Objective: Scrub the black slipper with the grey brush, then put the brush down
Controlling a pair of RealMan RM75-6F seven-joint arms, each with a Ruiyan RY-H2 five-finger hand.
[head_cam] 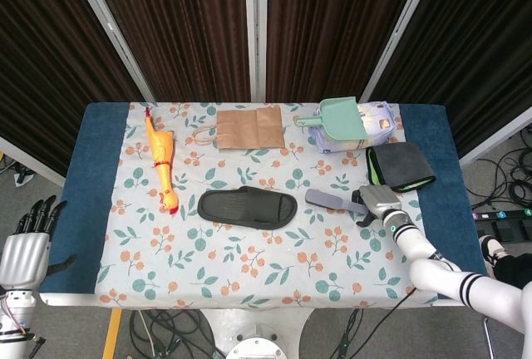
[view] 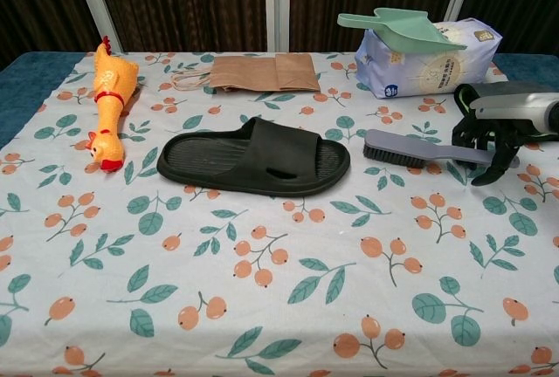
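The black slipper [head_cam: 248,208] [view: 254,156] lies flat in the middle of the table, toe to the right. Just right of it the grey brush [head_cam: 329,200] [view: 403,147] lies bristles down, its handle pointing right. My right hand [head_cam: 376,203] [view: 491,134] hovers over the end of that handle. Its fingers curl behind the handle and the thumb reaches across the front, not closed on it. The brush still rests on the cloth. My left hand [head_cam: 27,241] hangs off the table's left front corner, fingers spread, holding nothing.
A yellow rubber chicken [head_cam: 160,159] [view: 109,106] lies at the left. A brown paper bag [head_cam: 249,127] sits at the back. A bag with a green scoop [head_cam: 341,118] [view: 395,23] stands back right. A dark folded cloth [head_cam: 399,165] lies behind my right hand.
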